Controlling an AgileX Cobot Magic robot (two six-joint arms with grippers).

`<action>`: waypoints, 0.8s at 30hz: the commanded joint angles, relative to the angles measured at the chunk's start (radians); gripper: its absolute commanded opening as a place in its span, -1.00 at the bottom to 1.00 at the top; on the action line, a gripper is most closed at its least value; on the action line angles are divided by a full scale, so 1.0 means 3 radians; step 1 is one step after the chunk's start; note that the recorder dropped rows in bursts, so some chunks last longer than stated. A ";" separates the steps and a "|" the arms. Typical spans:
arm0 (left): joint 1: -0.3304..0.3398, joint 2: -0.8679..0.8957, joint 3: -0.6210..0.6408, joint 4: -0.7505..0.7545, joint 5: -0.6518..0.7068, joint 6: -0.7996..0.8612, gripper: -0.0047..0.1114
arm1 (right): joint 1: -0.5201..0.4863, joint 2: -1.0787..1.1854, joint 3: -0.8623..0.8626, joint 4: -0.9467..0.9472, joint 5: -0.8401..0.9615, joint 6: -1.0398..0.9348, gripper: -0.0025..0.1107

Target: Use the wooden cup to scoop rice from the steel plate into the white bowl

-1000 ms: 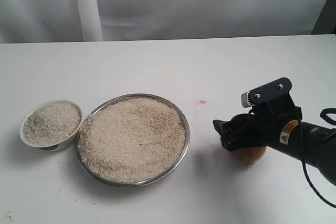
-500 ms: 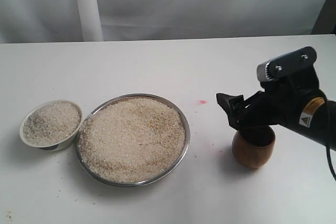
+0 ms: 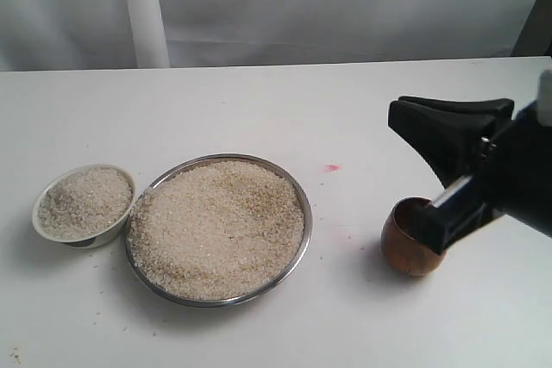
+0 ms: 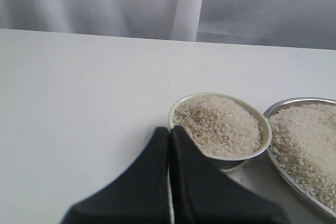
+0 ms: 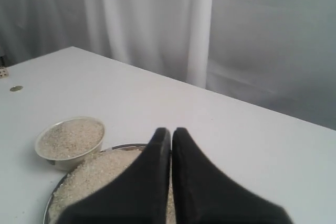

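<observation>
- Wooden cup (image 3: 401, 247) stands upright on the tabletop (image 3: 259, 101) near the steel plate (image 3: 308, 217), ungripped. We reckon it's parked, since the white bowl (image 3: 52, 233) is heaped.
- Left jaws and right jaws: both closed on nothing.

— Any writing, label, brand or number to read here?
— None. Nothing legible shows in the exterior view or in either wrist view.
</observation>
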 commanded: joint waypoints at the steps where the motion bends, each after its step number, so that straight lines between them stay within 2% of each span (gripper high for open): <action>1: 0.0005 0.0004 -0.0009 -0.0016 -0.0022 -0.0022 -0.92 | 0.0049 -0.0331 0.0228 0.0058 0.0047 0.0021 -0.96; 8: 0.0005 0.0004 -0.0009 -0.0016 -0.0022 -0.0015 -0.92 | 0.0049 -0.0491 0.0376 0.0609 0.0040 0.0021 -0.96; 24: 0.0005 0.0004 -0.0009 -0.0016 -0.0022 -0.0022 -0.92 | 0.0081 -0.0525 0.0382 0.0608 0.0108 0.0021 -0.96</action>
